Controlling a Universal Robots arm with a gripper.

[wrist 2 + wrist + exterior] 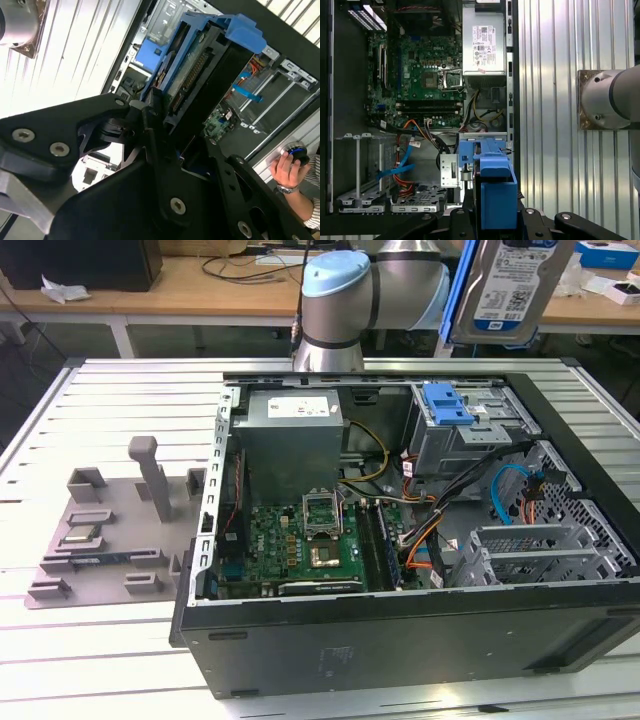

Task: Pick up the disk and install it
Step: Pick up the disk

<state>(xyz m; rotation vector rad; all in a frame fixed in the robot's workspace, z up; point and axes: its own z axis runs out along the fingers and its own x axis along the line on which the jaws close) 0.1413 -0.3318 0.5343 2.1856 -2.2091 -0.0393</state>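
Blue-railed disk [508, 285] clamped in the gripper [172, 132], long axis pointing straight out from it toward the drive bay [470, 438] of the open case [400, 615] below.

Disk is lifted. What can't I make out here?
The disk: upper part cut off by the exterior view's top edge.
Drive cage: partly hidden behind the disk in the first wrist view.
Person's hand: the round thing it touches is too small, second wrist view.
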